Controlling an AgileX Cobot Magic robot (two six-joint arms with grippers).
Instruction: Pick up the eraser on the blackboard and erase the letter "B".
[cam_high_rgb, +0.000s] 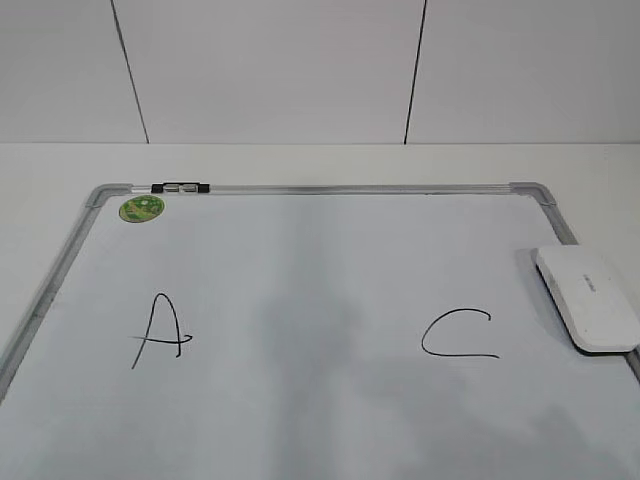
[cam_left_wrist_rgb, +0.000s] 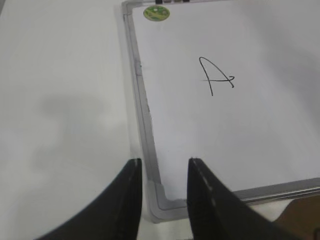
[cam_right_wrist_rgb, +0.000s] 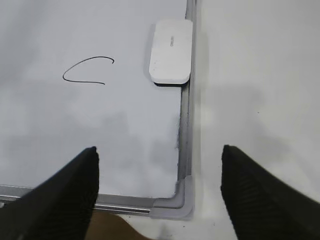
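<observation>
The blackboard (cam_high_rgb: 300, 260) is a white dry-erase board with a silver-grey frame, lying flat. A black "A" (cam_high_rgb: 160, 332) and a black "C" (cam_high_rgb: 458, 333) are on it. No letter "B" shows; the space between them is blank with a faint grey smudge. The white eraser (cam_high_rgb: 588, 298) lies on the board's right edge, also in the right wrist view (cam_right_wrist_rgb: 171, 51). My left gripper (cam_left_wrist_rgb: 165, 161) is open and empty over the board's near left corner. My right gripper (cam_right_wrist_rgb: 160, 148) is wide open and empty over the near right corner, well short of the eraser. Neither gripper shows in the exterior view.
A round green sticker (cam_high_rgb: 141, 208) sits at the board's far left corner, beside a small metal clip (cam_high_rgb: 180, 186) on the frame. The white table (cam_high_rgb: 320, 160) surrounds the board, with a panelled wall behind. A brown edge (cam_right_wrist_rgb: 110, 227) shows below the board's near side.
</observation>
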